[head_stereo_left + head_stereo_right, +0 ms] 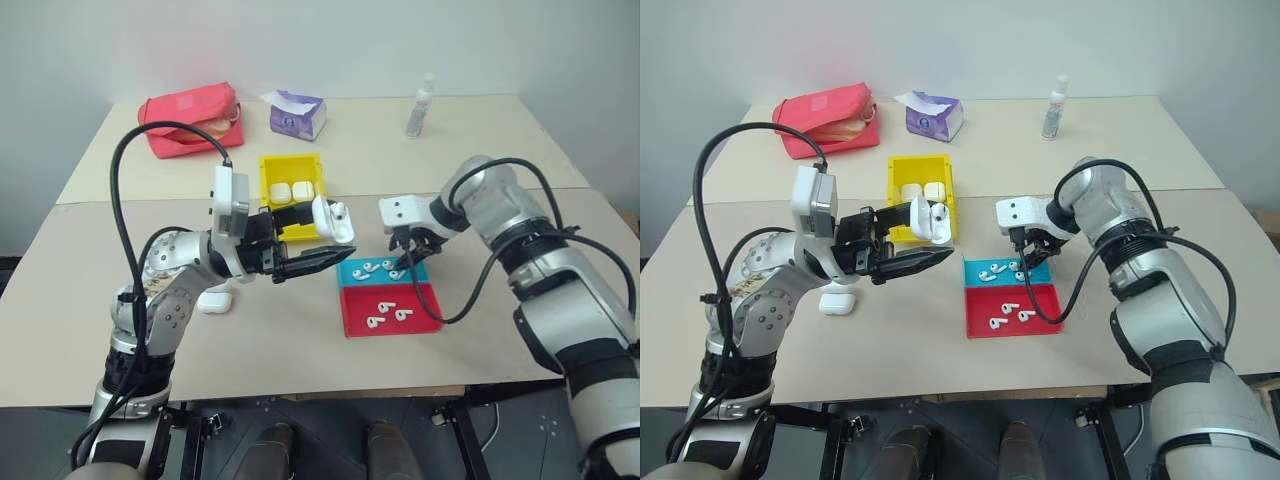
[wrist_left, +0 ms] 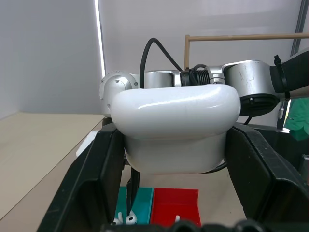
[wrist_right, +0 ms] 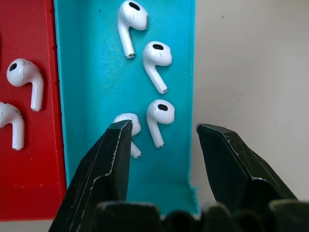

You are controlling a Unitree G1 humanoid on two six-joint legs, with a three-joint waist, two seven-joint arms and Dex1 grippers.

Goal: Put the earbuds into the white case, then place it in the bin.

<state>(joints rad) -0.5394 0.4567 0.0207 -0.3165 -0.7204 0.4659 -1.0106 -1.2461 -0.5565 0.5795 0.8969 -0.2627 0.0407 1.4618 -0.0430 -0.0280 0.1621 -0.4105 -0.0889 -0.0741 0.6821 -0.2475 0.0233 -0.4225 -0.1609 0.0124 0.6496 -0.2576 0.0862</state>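
Note:
My left gripper (image 1: 318, 242) is shut on the white case (image 1: 333, 222), holding it above the table just in front of the yellow bin (image 1: 292, 163). The case's lid looks flipped open. In the left wrist view the case (image 2: 174, 121) sits between both black fingers. My right gripper (image 3: 164, 145) points down into the blue tray (image 3: 91, 72), open, its fingertips on either side of one earbud (image 3: 159, 113). Several more earbuds (image 3: 155, 55) lie beside it. In the head view the right gripper (image 1: 404, 262) hangs over that tray's right end.
Two white cases (image 1: 290, 190) lie in the yellow bin. Another case (image 1: 214, 300) rests on the table by my left arm. The red tray (image 1: 420, 322) beside the blue one holds more earbuds. At the back are a red pouch (image 1: 190, 118), a tissue box (image 1: 297, 113) and a small bottle (image 1: 420, 105).

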